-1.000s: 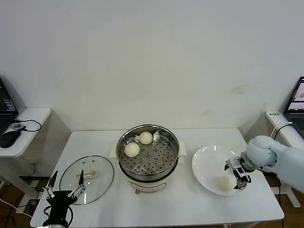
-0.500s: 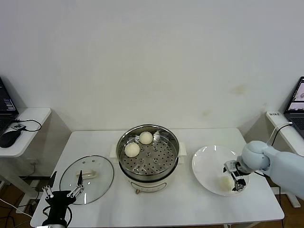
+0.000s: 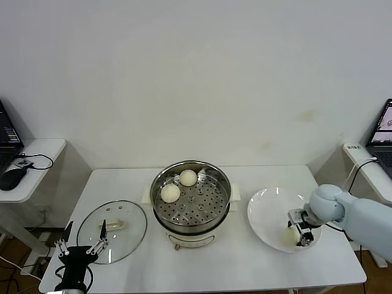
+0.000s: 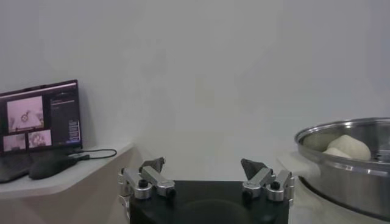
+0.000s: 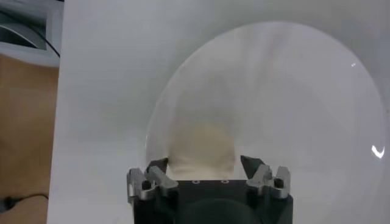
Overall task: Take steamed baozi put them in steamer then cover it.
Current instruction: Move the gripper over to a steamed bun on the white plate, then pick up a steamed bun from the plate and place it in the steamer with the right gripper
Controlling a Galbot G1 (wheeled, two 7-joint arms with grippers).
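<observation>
The steamer point(image 3: 224, 184) stands mid-table with two baozi on its tray, one point(image 3: 188, 177) at the back and one point(image 3: 170, 193) at the left. A third baozi point(image 3: 291, 235) lies on the white plate point(image 3: 269, 211) at the right. My right gripper point(image 3: 299, 235) is open and lowered over it. In the right wrist view the baozi point(image 5: 202, 149) sits between the spread fingers of the right gripper point(image 5: 204, 164). The cover point(image 3: 125, 236) lies flat on the table at the left. My left gripper point(image 3: 81, 246) is open and parked at the table's front left. A fourth baozi is not in view.
A side table with a laptop and mouse point(image 3: 11, 177) stands at the far left. Another laptop point(image 3: 383, 138) is at the far right. The left wrist view shows the steamer's rim point(image 4: 353, 131) off to the side with a baozi point(image 4: 346, 146) in it.
My right gripper has moved a little left and down onto the plate, and its fingers now straddle the baozi. The left arm has not moved.
</observation>
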